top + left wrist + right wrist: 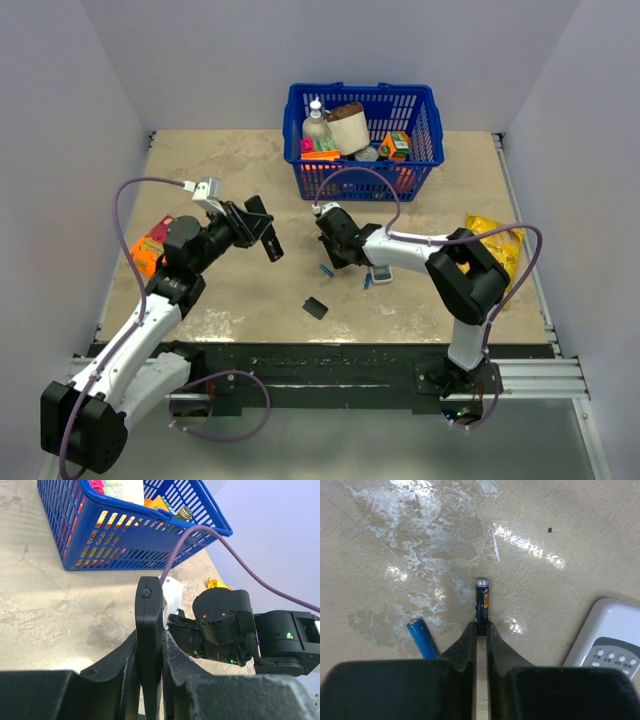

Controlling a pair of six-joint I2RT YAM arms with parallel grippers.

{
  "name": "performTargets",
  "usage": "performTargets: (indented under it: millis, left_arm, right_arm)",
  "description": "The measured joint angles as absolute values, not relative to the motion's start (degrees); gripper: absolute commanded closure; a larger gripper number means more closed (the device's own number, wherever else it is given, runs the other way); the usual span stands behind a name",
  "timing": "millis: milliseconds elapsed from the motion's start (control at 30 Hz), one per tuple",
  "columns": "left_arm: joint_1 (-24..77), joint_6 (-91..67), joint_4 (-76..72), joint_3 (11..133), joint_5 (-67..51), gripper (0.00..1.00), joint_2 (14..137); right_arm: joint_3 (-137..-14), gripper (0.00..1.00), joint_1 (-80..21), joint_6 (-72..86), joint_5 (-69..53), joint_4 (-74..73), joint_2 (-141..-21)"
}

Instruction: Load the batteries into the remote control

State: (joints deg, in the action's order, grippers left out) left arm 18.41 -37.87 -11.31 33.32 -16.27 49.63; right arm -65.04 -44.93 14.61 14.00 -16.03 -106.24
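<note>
Two arms work over a beige desk (230, 300). The left end effector (150, 680) is clamped shut on the remote control (149, 615), a slim black bar held edge-up above the desk, left of centre. The right end effector (481, 628) is low over the middle of the desk, its fingers nearly together by the near end of a dark blue battery (481, 602). The battery's silver-capped end points away from the fingers.

A second battery (422, 639), a brighter blue, lies loose just to the left of those fingers. A white remote (607, 640) lies to the right. The small black back cover (316, 307) sits alone on the desk, nearer the arm bases. A blue basket (125, 540) of groceries stands at the far side.

The pinch catches only the battery's tip, so the cell could pivot or slip. Once it is held, a straight, slow lift would likely suit, clear of the loose battery and the white remote. The pictures do not show which way the remote's open compartment faces. The left arm may need to turn it toward the right arm. The capped end should be matched to the correct terminal before the battery is pressed in.
</note>
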Motion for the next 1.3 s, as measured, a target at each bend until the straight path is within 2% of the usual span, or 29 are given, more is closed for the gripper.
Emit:
performTargets:
  millis: [267, 467, 767, 1033, 1300]
  left_arm:
    - [18.41, -39.0, -15.68, 32.75, -17.58, 1.0, 49.6]
    - [18.41, -41.98, -22.28, 29.63, -18.65, 1.0, 50.24]
    - [18.41, -48.07, -31.38, 26.09, -19.46, 1.0, 55.18]
    - [18.46, -50.46, -36.62, 25.87, -19.49, 1.0, 57.04]
    - [18.46, -52.95, -39.83, 25.58, -19.51, 1.0, 57.93]
  right_arm:
    - [-63.94, 1.0, -44.93, 14.0, 13.87, -18.92, -103.68]
    - [-64.64, 1.0, -44.99, 12.56, 10.68, -23.57, -94.76]
    - [-75.66, 1.0, -48.25, 10.92, 3.27, -29.69, -83.66]
    - [-83.74, 1.0, -53.58, 12.27, -0.69, -35.2, -83.68]
    - [-87.0, 1.0, -54.0, 14.59, -1.65, -39.48, -88.27]
